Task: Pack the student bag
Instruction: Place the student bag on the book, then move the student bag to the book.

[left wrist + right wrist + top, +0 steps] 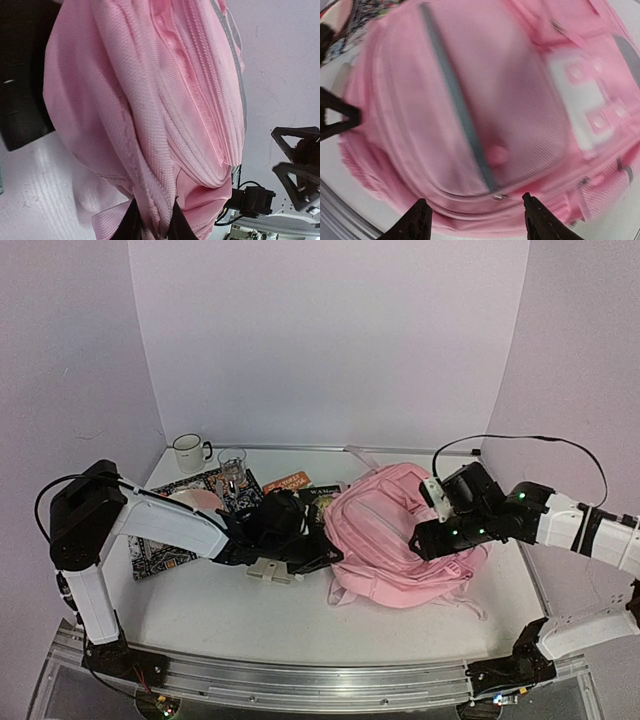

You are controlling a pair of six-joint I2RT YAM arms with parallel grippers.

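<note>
White tabletop (250, 610), lilac walls behind. Pinches a fold of the student bag (385, 530) in the left gripper (154, 222), clamped on pink fabric. Hangs the right gripper (477, 220) spread wide just over the bag's front. Lies centre-right on the tabletop between both arms, well apart from mug (187, 452) and glass (232, 466) at back left.
</note>
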